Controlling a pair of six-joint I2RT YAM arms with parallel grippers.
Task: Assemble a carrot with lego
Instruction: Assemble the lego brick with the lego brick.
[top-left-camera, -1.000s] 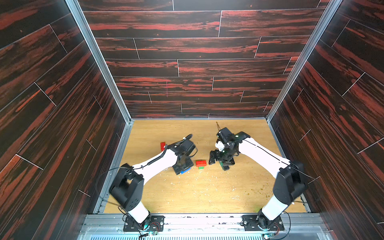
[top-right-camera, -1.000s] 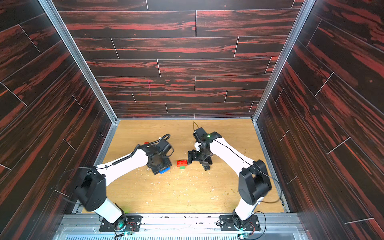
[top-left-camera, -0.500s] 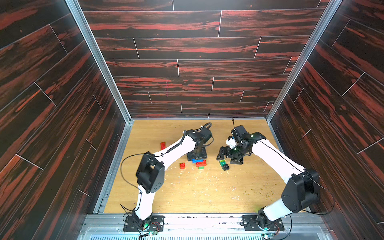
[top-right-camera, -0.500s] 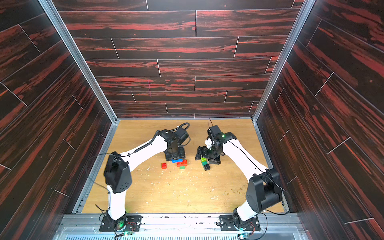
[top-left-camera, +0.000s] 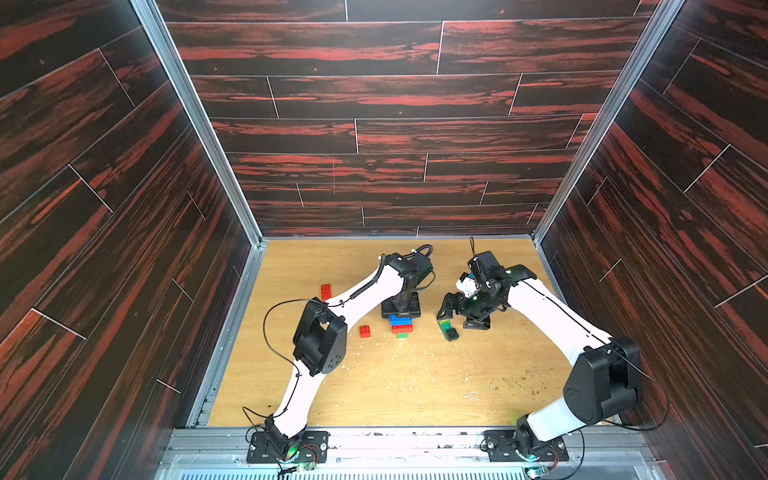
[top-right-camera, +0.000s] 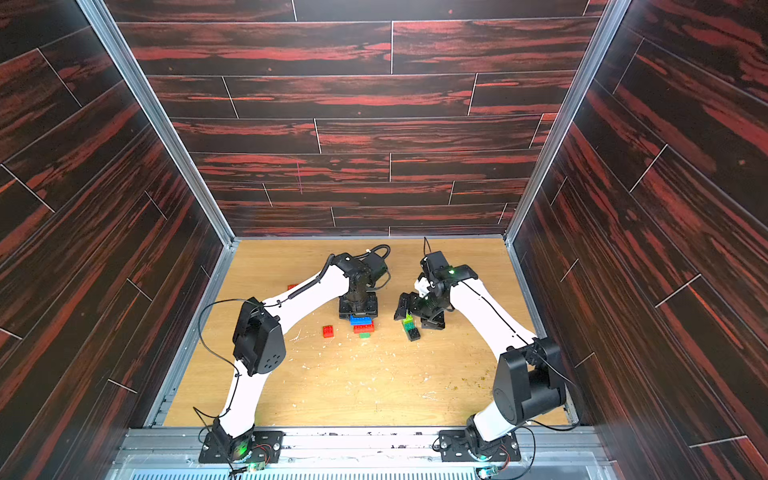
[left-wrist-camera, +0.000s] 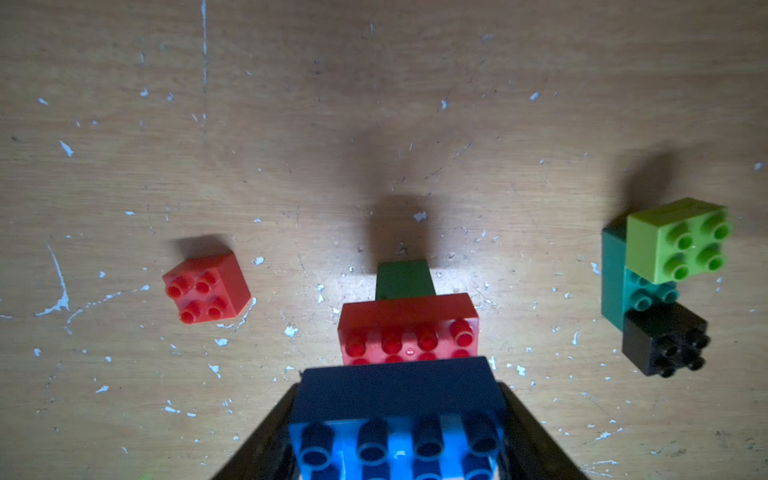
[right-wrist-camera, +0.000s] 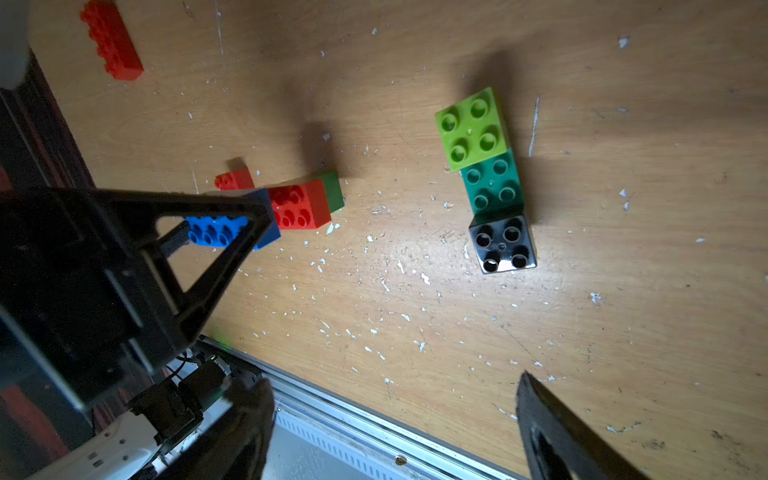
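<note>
My left gripper (left-wrist-camera: 399, 399) is shut on the blue brick (left-wrist-camera: 395, 440), which shows in both top views (top-left-camera: 401, 320) (top-right-camera: 361, 320). The blue brick's edge meets a red oblong brick (left-wrist-camera: 409, 328) that has a green brick (left-wrist-camera: 403, 278) at its far end. I cannot tell whether blue overlaps red. The teal bar (right-wrist-camera: 492, 183) lies flat to the right, with a lime brick (right-wrist-camera: 471, 129) and a black brick (right-wrist-camera: 503, 243) on it. My right gripper (right-wrist-camera: 395, 415) hangs open above this bar (top-left-camera: 449, 328), holding nothing.
A small square red brick (top-left-camera: 365, 331) lies left of the blue one. A long red brick (top-left-camera: 326, 291) lies further back left, beside the left arm. The metal front rail (right-wrist-camera: 374, 424) and dark side walls bound the wooden floor (top-left-camera: 395, 382).
The left gripper has carried the blue brick rightwards to the red-and-green pair. The right gripper has drawn back to the right, and the teal bar now lies on the floor under it.
</note>
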